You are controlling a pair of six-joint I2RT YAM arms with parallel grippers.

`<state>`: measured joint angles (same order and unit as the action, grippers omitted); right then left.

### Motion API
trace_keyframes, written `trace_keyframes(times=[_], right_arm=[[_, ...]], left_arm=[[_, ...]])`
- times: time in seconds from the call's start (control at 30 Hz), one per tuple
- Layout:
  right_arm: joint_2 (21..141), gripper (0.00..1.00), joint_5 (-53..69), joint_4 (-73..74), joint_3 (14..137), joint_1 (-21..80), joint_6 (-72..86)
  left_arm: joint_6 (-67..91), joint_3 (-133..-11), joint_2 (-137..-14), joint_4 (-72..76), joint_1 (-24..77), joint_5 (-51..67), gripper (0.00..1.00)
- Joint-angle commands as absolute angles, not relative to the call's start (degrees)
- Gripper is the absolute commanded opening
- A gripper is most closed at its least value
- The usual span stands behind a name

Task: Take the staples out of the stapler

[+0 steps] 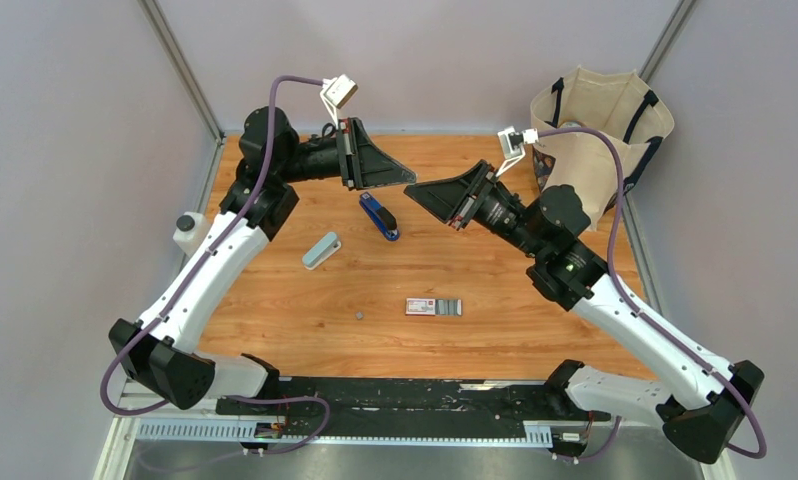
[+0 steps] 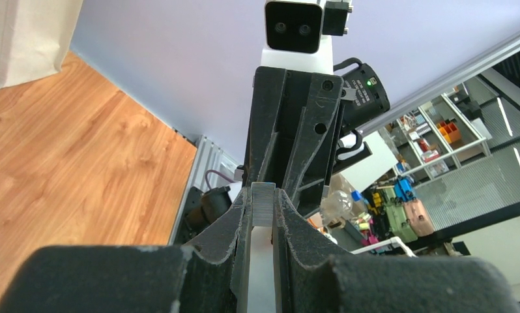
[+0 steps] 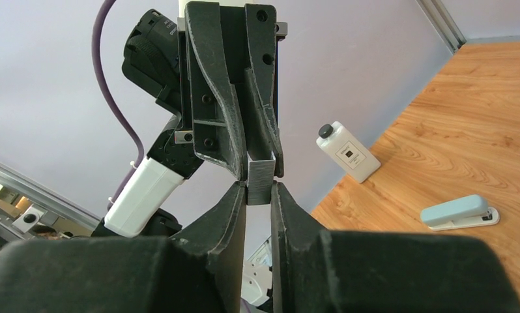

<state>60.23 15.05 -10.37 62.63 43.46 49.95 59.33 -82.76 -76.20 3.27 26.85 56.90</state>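
The dark-blue stapler (image 1: 379,216) lies on the wooden table (image 1: 495,330), below and left of where my two grippers meet in the air. My left gripper (image 1: 411,182) (image 2: 262,202) is shut on a short silver-grey strip of staples (image 2: 264,207). The strip sticks out past its tips. My right gripper (image 1: 408,189) (image 3: 259,190) faces it tip to tip. Its two fingers sit against the free end of the same staples (image 3: 259,177), closing on it. The strip is too small to make out from above.
A pale grey-blue stapler lies left of the dark-blue one. A small red-and-white box (image 1: 434,307) and a tiny dark bit (image 1: 359,316) lie nearer the front. A white bottle (image 1: 187,230) (image 3: 347,151) stands at the left edge, a canvas bag (image 1: 600,130) at the back right.
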Motion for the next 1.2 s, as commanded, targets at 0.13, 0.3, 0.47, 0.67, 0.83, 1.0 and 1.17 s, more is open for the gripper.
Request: trace_keyframes(times=[0.13,0.3,0.47,0.67,0.83,1.0,1.17], right_arm=[[58.5,0.11,14.2,-12.0,62.1,43.9,49.8],[57.4,0.1,12.9,-8.1,62.1,43.9,48.2],[55.8,0.09,9.3,4.5,62.3,43.9,44.7],[55.9,0.1,4.4,22.9,61.3,44.0,38.8],[59.1,0.12,0.0,36.1,60.1,44.8,35.4],[62.2,0.11,-6.1,41.5,56.0,47.2,35.8],[64.8,0.1,-7.6,41.0,51.7,48.2,37.0]], left_arm=[[59.6,-81.8,-75.1,5.5,26.5,57.0,0.17],[55.1,-83.2,-75.0,0.3,26.5,56.7,0.4],[45.6,-87.1,-74.4,-14.1,25.8,52.8,0.74],[25.5,-91.7,-74.1,-35.3,22.8,43.9,0.78],[2.7,-91.4,-74.0,-51.8,22.8,29.9,0.79],[-9.5,-83.9,-72.7,-55.9,22.8,21.4,0.8],[-12.7,-77.3,-72.0,-56.4,22.8,20.1,0.8]])
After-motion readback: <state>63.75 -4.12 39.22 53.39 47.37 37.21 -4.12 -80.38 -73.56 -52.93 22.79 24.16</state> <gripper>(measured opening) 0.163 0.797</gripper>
